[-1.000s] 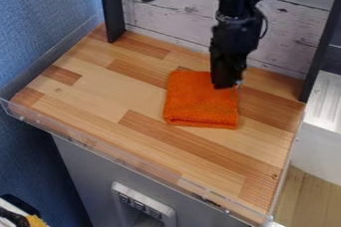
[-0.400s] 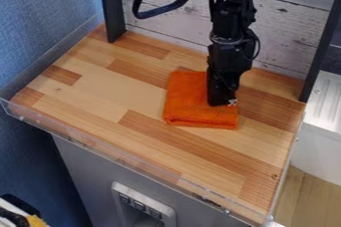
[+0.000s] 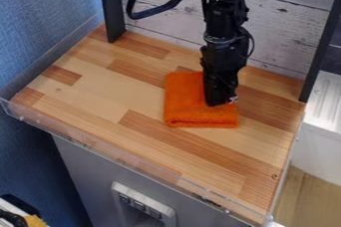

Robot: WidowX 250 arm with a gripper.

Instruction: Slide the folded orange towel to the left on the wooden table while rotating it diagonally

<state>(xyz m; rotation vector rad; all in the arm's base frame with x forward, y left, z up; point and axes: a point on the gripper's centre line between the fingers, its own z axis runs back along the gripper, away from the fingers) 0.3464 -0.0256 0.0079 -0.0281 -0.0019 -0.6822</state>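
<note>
From where I stand, a blue wall (image 3: 47, 27) runs down the left side of the frame, with something yellow (image 3: 35, 221) in the lower left corner. Next comes the wooden worktop (image 3: 100, 89), a clear strip (image 3: 73, 137) along its front edge, and 1 dark post (image 3: 110, 9) at the upper left. Below it sits a panel with 3 switches (image 3: 148, 203). Just right of the frame's center, an orange cloth (image 3: 183, 109) lies folded on the wood. The black end effector (image 3: 219, 102) points down over the cloth's upper right part; I can't tell whether it's released or clenched. White planks (image 3: 283, 34) stand behind it, and another dark post (image 3: 321, 49) rises at the right.
</note>
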